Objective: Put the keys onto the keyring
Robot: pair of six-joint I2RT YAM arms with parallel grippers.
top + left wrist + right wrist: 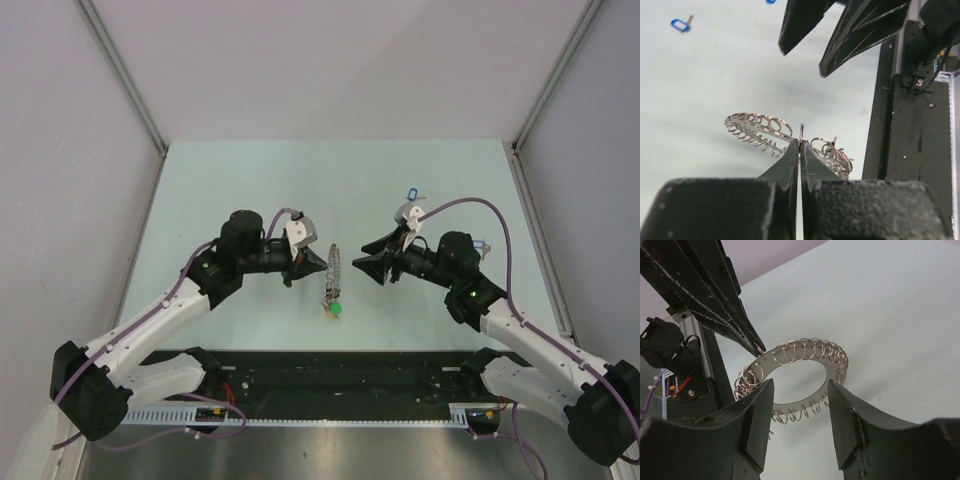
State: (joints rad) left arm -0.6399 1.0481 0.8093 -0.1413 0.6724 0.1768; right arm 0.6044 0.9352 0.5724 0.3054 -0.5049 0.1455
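In the top view the keyring stands edge-on, so its hole does not show, and the keys on it are too small to count. One blue key is half hidden behind the right arm. In the left wrist view the left fingers cover the middle of the keyring, and the top edge cuts a blue key. In the right wrist view its near rim shows between the right fingers
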